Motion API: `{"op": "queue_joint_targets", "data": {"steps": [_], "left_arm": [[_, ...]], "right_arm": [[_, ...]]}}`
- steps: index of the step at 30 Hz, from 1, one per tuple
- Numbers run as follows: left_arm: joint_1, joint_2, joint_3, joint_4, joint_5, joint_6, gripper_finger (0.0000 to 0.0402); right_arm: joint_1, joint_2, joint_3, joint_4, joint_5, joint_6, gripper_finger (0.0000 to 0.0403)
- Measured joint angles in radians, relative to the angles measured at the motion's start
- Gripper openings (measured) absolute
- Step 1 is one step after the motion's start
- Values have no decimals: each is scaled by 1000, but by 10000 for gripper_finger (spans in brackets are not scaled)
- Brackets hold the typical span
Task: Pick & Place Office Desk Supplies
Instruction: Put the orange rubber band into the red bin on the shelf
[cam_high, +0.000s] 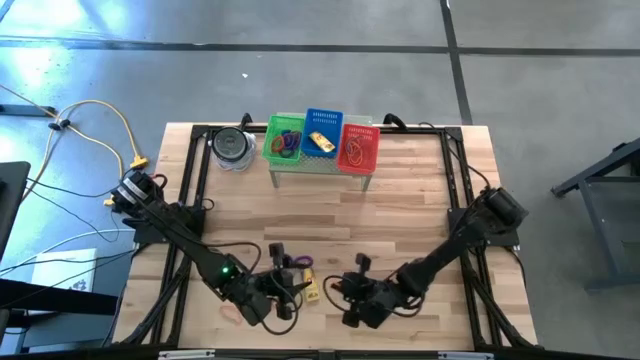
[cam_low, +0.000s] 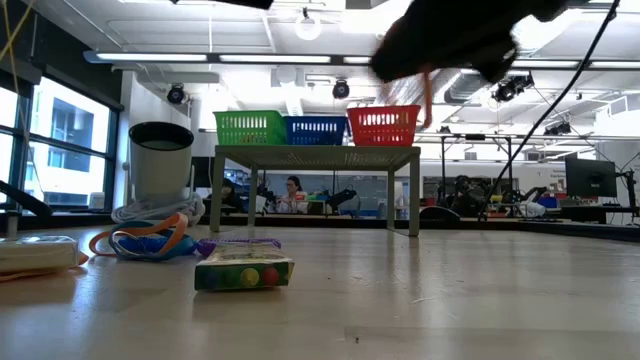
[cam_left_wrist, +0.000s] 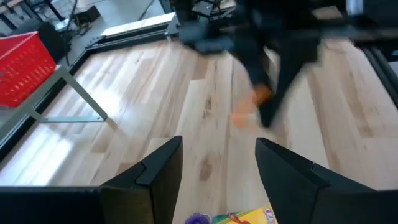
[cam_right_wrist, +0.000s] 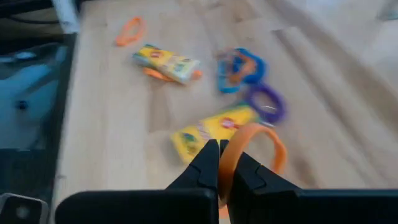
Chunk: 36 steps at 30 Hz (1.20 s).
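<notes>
My right gripper (cam_right_wrist: 219, 163) is shut on a thin orange band loop (cam_right_wrist: 255, 142) above the near part of the table, and shows as a dark blur (cam_low: 450, 45) in the low view. Below it on the wood lie two yellow packets (cam_right_wrist: 214, 129) (cam_right_wrist: 166, 62), a blue loop (cam_right_wrist: 239, 67), a purple loop (cam_right_wrist: 267, 102) and another orange loop (cam_right_wrist: 129, 30). My left gripper (cam_left_wrist: 217, 171) stands open to the left of the right one, over a yellow packet (cam_left_wrist: 242, 216), with nothing between its fingers. My right gripper pinches one spot of the orange band's rim (cam_right_wrist: 227, 155) between its two fingertips. The rest of the loop stands out beyond the fingers. The band (cam_low: 428, 95) hangs below the gripper, lifted clear of the table.
A green basket (cam_high: 285, 140), a blue basket (cam_high: 322, 130) and a red basket (cam_high: 358, 147) stand on a small raised stand (cam_low: 315, 152) at the table's far side. A round grey tin (cam_high: 232, 148) sits left of them. Bare wood lies between the stand and the grippers.
</notes>
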Motion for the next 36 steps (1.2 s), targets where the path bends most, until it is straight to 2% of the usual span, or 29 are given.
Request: {"op": "queue_joint_targets", "data": {"steps": [10,14,17,22,26,29,31,36], "left_arm": [[-74,0,0,-1,11,-28,193],[-97,0,-7,-11,12,-64,193],[-106,0,-8,-45,51,-99,193],[-107,0,-16,-63,147,-113,193],[-106,0,-33,-65,177,-113,193],[-106,0,-44,-68,177,-113,193],[-106,0,-48,-67,177,-113,193],[-106,0,-51,-76,200,-116,193]], "right_arm": [[121,-224,0,-391,276,183,2],[113,-334,0,-467,387,191,2],[56,-421,0,-469,415,114,2],[-133,-588,0,-466,349,-58,2],[-358,-671,1,-465,216,-98,2],[-519,-669,2,-420,89,-191,2],[-588,-640,1,-376,57,-232,2],[-755,-540,0,-311,-83,-243,2]]}}
